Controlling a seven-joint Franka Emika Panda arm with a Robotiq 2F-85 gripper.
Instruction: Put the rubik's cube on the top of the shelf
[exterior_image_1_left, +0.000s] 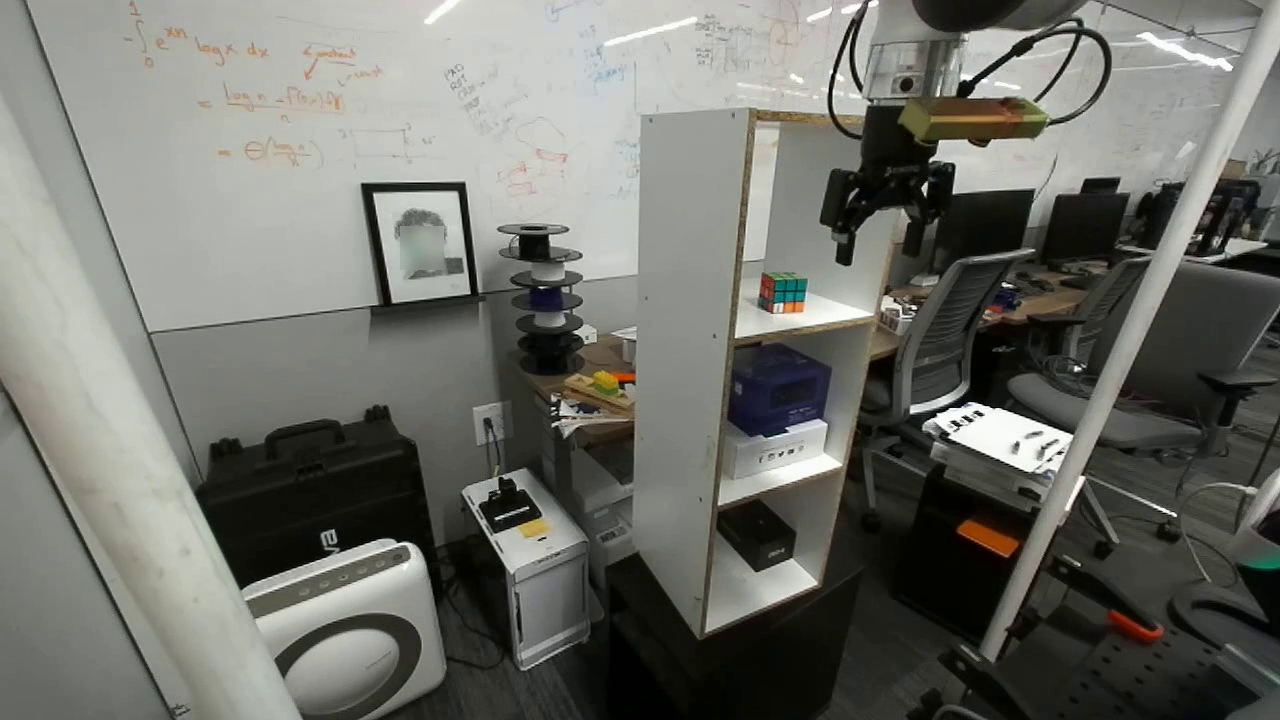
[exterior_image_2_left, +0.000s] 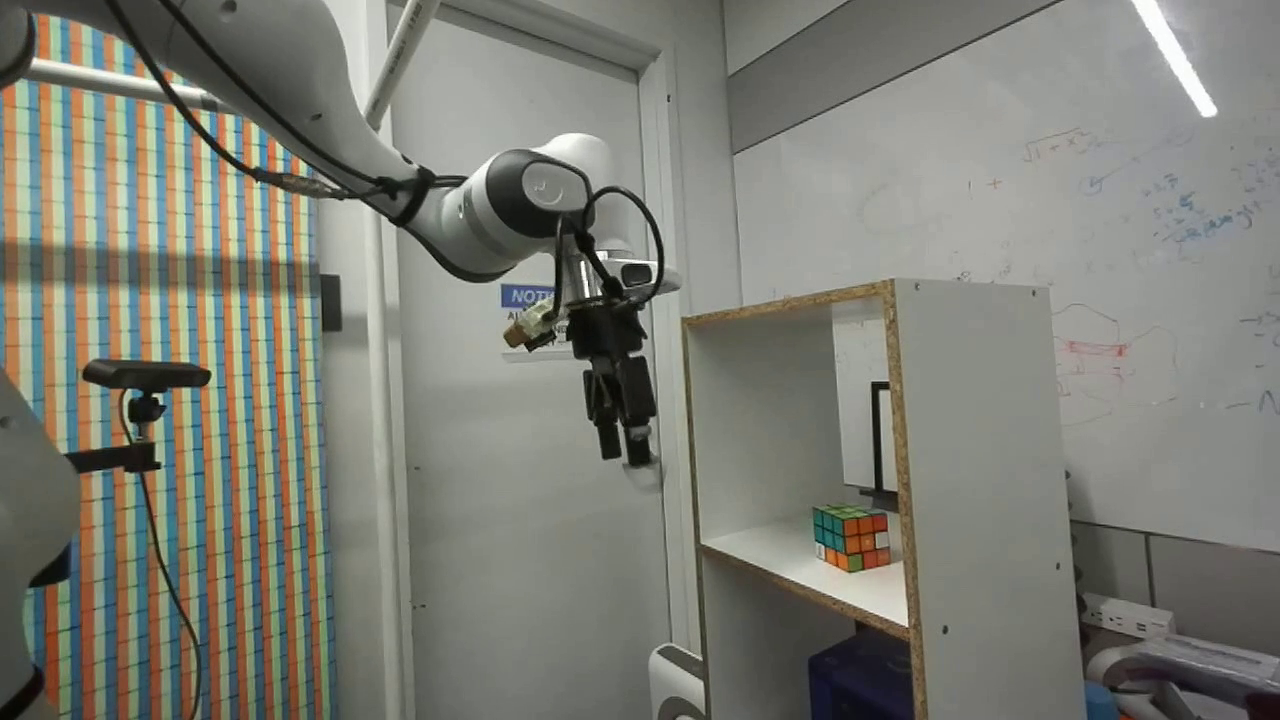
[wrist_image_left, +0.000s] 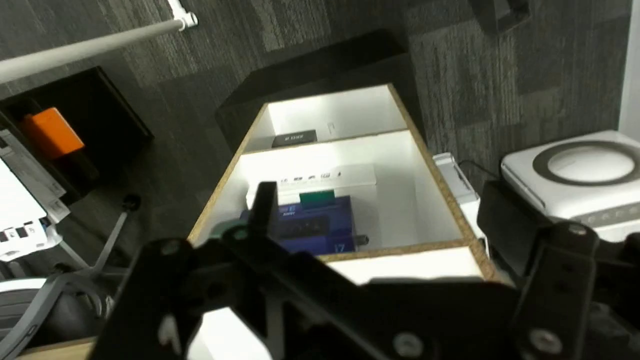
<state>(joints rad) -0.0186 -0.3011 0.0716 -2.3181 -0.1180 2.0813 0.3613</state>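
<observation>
The rubik's cube (exterior_image_1_left: 783, 293) sits on the floor of the uppermost compartment of the tall white shelf (exterior_image_1_left: 690, 350). Both exterior views show the cube (exterior_image_2_left: 851, 538) and the shelf (exterior_image_2_left: 985, 450); its green, orange and teal faces show. My gripper (exterior_image_1_left: 880, 245) points down outside the shelf's open front, higher than the cube and apart from it. Its fingers (exterior_image_2_left: 625, 450) are spread with nothing between them. In the wrist view the open gripper (wrist_image_left: 390, 220) looks down at the shelf's lower compartments (wrist_image_left: 440, 182); the cube does not show there.
A blue-purple box (exterior_image_1_left: 780, 388) on a white box (exterior_image_1_left: 780, 450) fills the middle compartment. A black box (exterior_image_1_left: 757, 534) lies in the lowest. The shelf stands on a black base (exterior_image_1_left: 740, 650). Chairs (exterior_image_1_left: 965, 330) and a white pole (exterior_image_1_left: 1130, 330) stand nearby.
</observation>
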